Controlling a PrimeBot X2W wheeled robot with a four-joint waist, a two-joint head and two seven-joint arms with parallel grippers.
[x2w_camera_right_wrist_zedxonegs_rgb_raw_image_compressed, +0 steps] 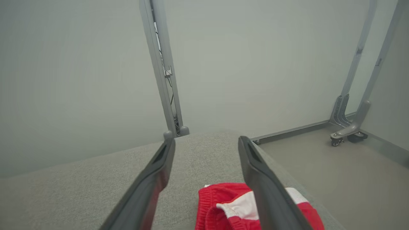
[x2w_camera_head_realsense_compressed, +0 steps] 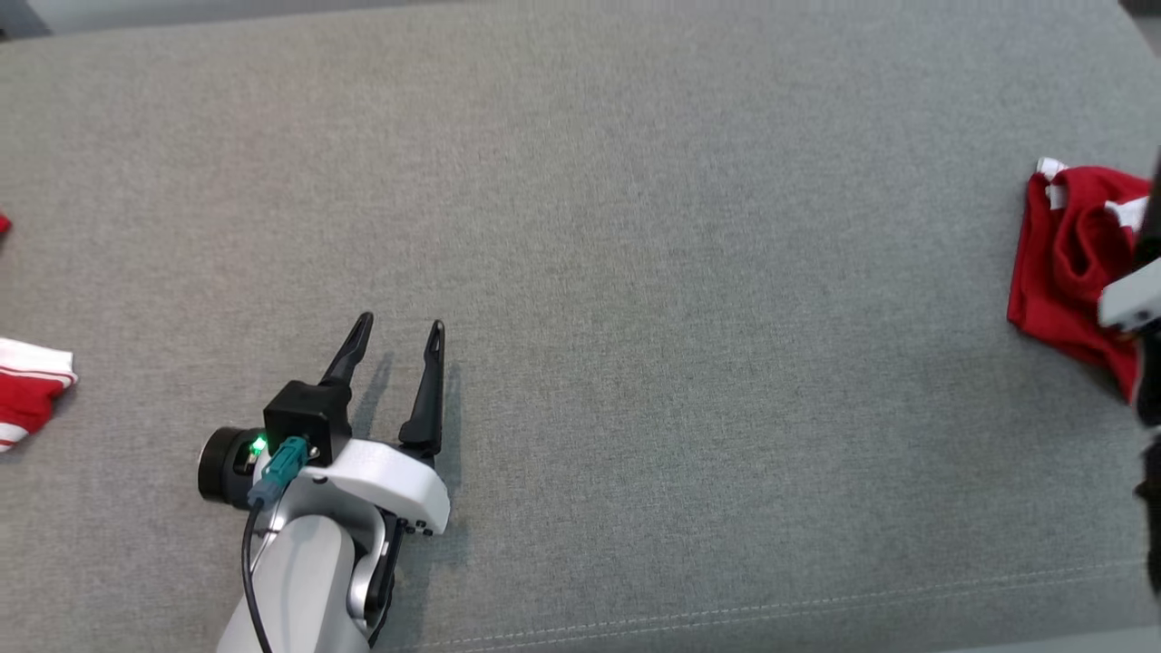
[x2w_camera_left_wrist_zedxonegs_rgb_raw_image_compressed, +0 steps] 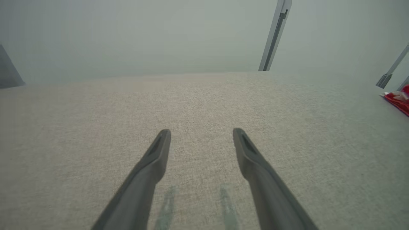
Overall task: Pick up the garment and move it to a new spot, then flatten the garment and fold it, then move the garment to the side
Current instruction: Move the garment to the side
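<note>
The red garment (x2w_camera_head_realsense_compressed: 1066, 263) lies bunched at the right edge of the grey cushion (x2w_camera_head_realsense_compressed: 635, 272). The right claw (x2w_camera_right_wrist_zedxonegs_rgb_raw_image_compressed: 206, 140) is spread wide over it; the left claw (x2w_camera_head_realsense_compressed: 400, 323) is spread too

carries two dark tapered fingers (x2w_camera_head_realsense_compressed: 426, 390) on a white shell (x2w_camera_head_realsense_compressed: 390, 476); black camera block (x2w_camera_head_realsense_compressed: 304, 413), green light (x2w_camera_head_realsense_compressed: 258, 445), teal plug (x2w_camera_head_realsense_compressed: 281, 467), black cable (x2w_camera_head_realsense_compressed: 249, 580).

The padded surface (x2w_camera_head_realsense_compressed: 635, 227) is grey woven cloth, matt and slightly coarse, with a stitched seam near its front edge. The red garment (x2w_camera_head_realsense_compressed: 1061, 272) is soft ribbed knit with white bands. The left gripper (x2w_camera_head_realsense_compressed: 400, 321) has fingers (x2w_camera_left_wrist_zedxonegs_rgb_raw_image_compressed: 150, 166) of dark matt plastic, and its wrist shell is smooth white plastic with a slight sheen. The frame post (x2w_camera_right_wrist_zedxonegs_rgb_raw_image_compressed: 161, 70) looks like dull grey metal. The floor (x2w_camera_right_wrist_zedxonegs_rgb_raw_image_compressed: 335, 179) is smooth.
</note>
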